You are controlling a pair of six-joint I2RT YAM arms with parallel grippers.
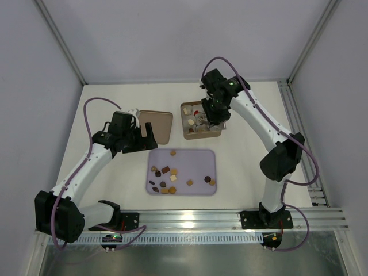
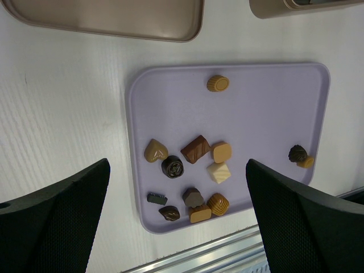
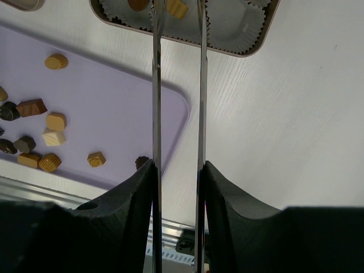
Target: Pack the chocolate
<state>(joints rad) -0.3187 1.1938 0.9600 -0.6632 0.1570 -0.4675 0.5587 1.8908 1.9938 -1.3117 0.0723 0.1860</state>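
Several chocolate pieces in dark brown, caramel and cream lie on a lilac tray. My left gripper hovers open and empty over the tray's left half. In the left wrist view its wide-apart jaws frame a cluster with a dark round piece and a cream square. My right gripper is over the gold tin. Its thin blades stand apart. A caramel piece lies between them in the tin, not pinched. The blade tips are out of frame.
The tin's lid lies flat left of the tin, behind the tray. White crinkled paper cups line the tin, and a few pieces sit inside. A metal rail runs along the near table edge. Frame posts stand at the back corners.
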